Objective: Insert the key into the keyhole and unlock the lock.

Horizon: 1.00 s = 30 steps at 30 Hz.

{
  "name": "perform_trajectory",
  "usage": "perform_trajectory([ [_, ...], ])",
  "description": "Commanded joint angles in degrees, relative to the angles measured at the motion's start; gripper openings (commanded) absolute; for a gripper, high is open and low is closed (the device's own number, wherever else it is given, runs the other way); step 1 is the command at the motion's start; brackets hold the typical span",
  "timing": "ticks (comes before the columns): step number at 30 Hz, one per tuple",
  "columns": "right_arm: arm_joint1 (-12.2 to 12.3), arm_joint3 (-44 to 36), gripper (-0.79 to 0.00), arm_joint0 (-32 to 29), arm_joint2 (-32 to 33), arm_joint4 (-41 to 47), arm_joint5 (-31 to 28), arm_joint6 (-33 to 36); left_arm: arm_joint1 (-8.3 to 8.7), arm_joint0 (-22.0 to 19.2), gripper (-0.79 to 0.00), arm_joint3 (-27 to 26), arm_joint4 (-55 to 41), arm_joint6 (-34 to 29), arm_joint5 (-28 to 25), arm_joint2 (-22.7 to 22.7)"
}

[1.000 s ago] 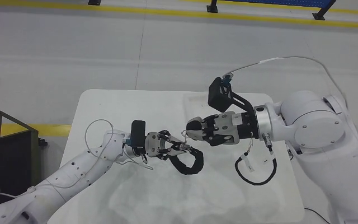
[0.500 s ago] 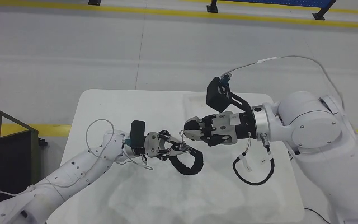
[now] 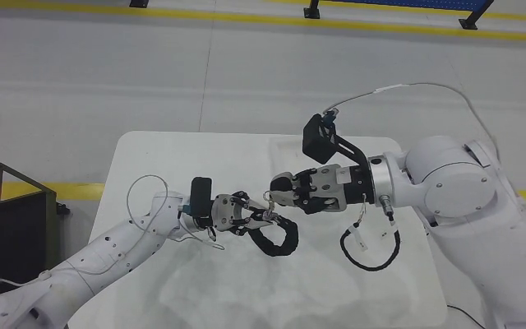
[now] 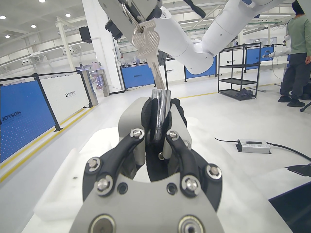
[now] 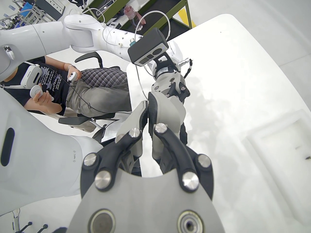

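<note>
Blue barriers [image 4: 24,112] and a pale factory floor lie behind the left wrist view. The left gripper [image 4: 156,122] is closed on the lock [image 4: 160,100], gripping its chrome barrel with the keyhole end pointing up and away. The key [image 4: 155,73] hangs tilted from the right gripper [image 4: 131,5], and its tip is right at the barrel's mouth; whether it has entered cannot be told. The key looks light, thin and stiff. It hangs from a ring, so it would likely swing unless pinched by its head. The barrel looks smooth and slippery and the black cable looks limp, so the barrel is the part to hold.

The right wrist view shows the right gripper's fingers pressed together, with the left gripper just beyond them. The held key is hidden there.

From the top, both arms meet over the middle of the white table [image 3: 164,156]. The left forearm lies low and reaches inward. The right wrist is tilted downward, facing the left one. The cable loops down from the left gripper toward the table.
</note>
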Motion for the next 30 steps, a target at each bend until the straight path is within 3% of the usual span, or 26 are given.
perform_trajectory([
  [1,0.1,0.1,-0.785,-0.4,0.3,0.1,-0.1,-0.2,0.02,0.0,-0.785,0.1,-0.5,0.3,0.3,0.1],
  [30,0.9,-1.2,-0.785,-3.2,-0.2,-1.6,-0.2,4.1,0.17,-0.4,-0.785,0.8,-2.3,1.0,1.0,0.1],
])
